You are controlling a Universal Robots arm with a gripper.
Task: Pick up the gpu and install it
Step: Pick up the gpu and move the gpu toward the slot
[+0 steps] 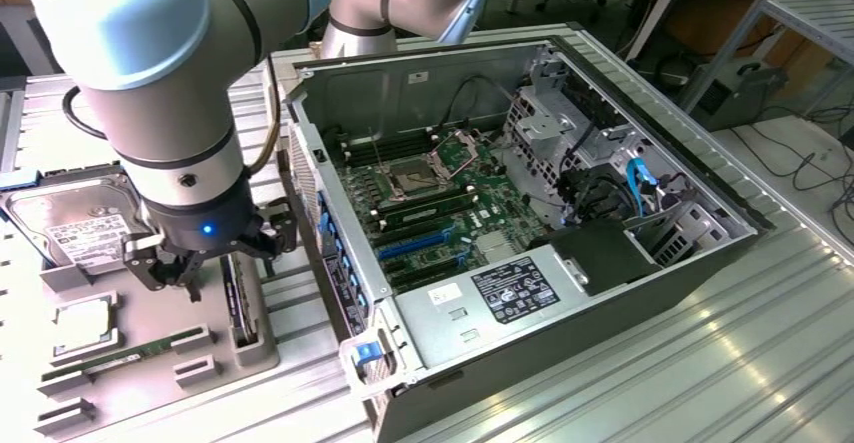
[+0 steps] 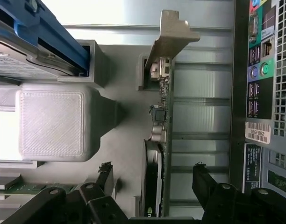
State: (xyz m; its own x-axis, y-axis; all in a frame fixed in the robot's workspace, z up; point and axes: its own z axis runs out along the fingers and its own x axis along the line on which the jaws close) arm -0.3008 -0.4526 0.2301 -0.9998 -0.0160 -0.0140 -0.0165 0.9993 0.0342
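Hand [image 2: 152, 169] spread wide, gpu [image 2: 164, 107] edge-on between fingertips [image 2: 104, 170]

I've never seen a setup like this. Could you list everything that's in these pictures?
computer case: one, grey, lying open, middle of the exterior view
motherboard: one, green, inside the case
power supply: one, silver with a black label, inside the case
cables: a few, blue, inside the case
tray: one, grey, at the exterior view's left of the case
hard drive: one, silver, on the tray
processor: one, silver, on the tray
memory stick: one, green, on the tray
gpu: one, green with a silver bracket, standing on edge in the tray
robot arm: one, silver and pale blue, above the tray
fingers: two, black, open, one on each side of the gpu
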